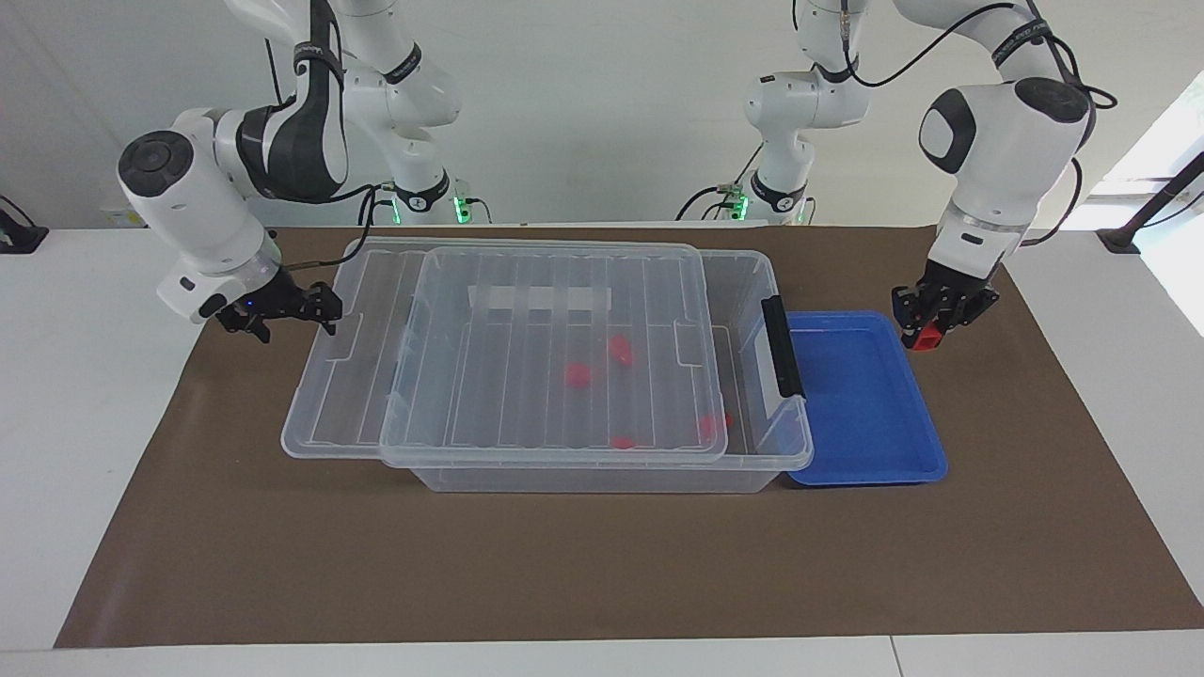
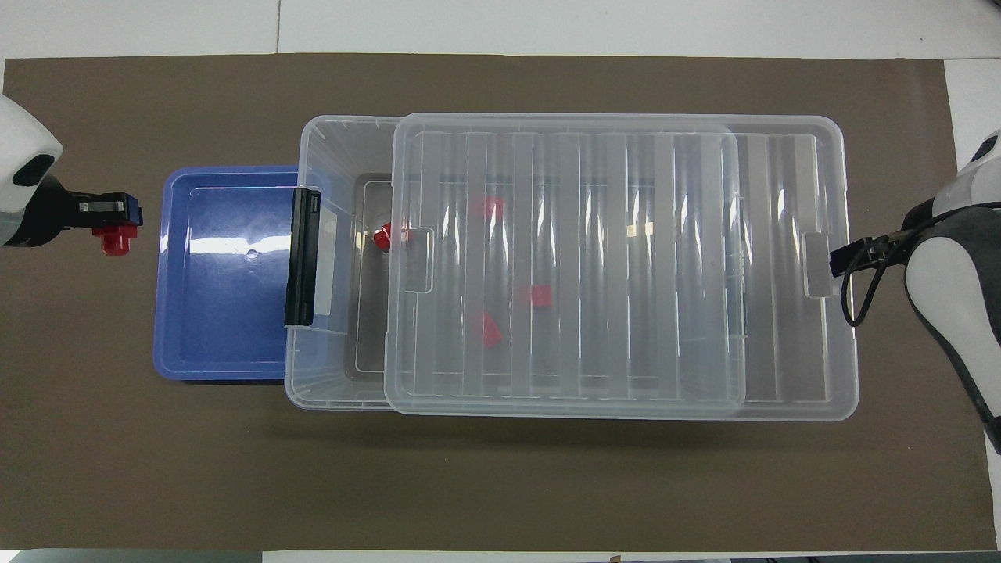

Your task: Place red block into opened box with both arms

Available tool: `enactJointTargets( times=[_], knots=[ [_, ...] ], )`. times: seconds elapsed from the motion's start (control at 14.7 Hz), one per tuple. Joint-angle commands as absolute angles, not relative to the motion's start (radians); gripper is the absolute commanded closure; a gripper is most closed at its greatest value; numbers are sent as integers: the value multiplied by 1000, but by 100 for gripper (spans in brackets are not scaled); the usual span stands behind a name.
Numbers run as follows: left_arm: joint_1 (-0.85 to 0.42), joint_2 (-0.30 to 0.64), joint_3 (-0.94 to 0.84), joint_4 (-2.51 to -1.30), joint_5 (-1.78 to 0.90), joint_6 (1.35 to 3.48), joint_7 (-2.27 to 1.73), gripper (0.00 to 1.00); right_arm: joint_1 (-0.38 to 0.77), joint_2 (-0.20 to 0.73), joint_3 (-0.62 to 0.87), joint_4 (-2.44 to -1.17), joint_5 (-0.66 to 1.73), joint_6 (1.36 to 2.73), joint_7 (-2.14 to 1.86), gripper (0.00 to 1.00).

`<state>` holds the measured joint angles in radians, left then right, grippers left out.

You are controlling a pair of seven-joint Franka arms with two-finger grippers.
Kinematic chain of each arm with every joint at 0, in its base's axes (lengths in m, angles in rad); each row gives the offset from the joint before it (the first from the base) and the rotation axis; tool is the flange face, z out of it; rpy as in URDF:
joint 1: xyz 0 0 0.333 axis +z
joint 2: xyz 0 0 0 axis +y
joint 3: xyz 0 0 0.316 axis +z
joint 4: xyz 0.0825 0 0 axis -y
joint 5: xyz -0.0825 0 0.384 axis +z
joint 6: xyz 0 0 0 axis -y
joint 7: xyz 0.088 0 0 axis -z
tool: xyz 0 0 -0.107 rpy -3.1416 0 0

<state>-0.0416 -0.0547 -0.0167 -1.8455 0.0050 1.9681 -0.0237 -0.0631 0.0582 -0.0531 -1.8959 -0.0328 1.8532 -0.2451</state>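
Observation:
My left gripper [image 1: 933, 324] [image 2: 109, 223] is shut on the red block [image 1: 924, 339] [image 2: 115, 241]. It hangs in the air at the blue tray's edge, toward the left arm's end of the table. The clear box [image 1: 795, 447] [image 2: 324, 141] stands mid-table. Its ribbed lid [image 1: 489, 282] [image 2: 626, 352] is slid toward the right arm's end, baring a strip [image 2: 356, 313] by the black latch bar [image 1: 781, 343] [image 2: 301, 266]. My right gripper [image 1: 324, 312] [image 2: 838, 259] is open and touches the lid's end tab. Several red blocks [image 1: 578, 374] [image 2: 539, 295] lie inside the box.
The shallow blue tray [image 1: 865, 423] [image 2: 227, 328] sits against the box's latch end with nothing in it. A brown mat [image 1: 602, 564] [image 2: 500, 485] covers the table around both. The lid overhangs the box at the right arm's end.

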Motion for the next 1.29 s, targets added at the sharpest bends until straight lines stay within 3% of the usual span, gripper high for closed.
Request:
enactJointTargets(
  times=[0.0, 0.54, 1.23],
  knots=[
    [-35, -43, -21, -1755, 3, 1878, -17, 100, -74, 40, -67, -1925, -51, 1884, -293, 0],
    [-46, 15, -28, -1557, 74, 1599, 24, 100, -74, 41, -126, -1924, -51, 1884, -388, 0],
    [-49, 3, -29, -1580, -34, 1597, 23, 100, -74, 43, -183, -1924, -51, 1902, -492, 0]
  ],
)
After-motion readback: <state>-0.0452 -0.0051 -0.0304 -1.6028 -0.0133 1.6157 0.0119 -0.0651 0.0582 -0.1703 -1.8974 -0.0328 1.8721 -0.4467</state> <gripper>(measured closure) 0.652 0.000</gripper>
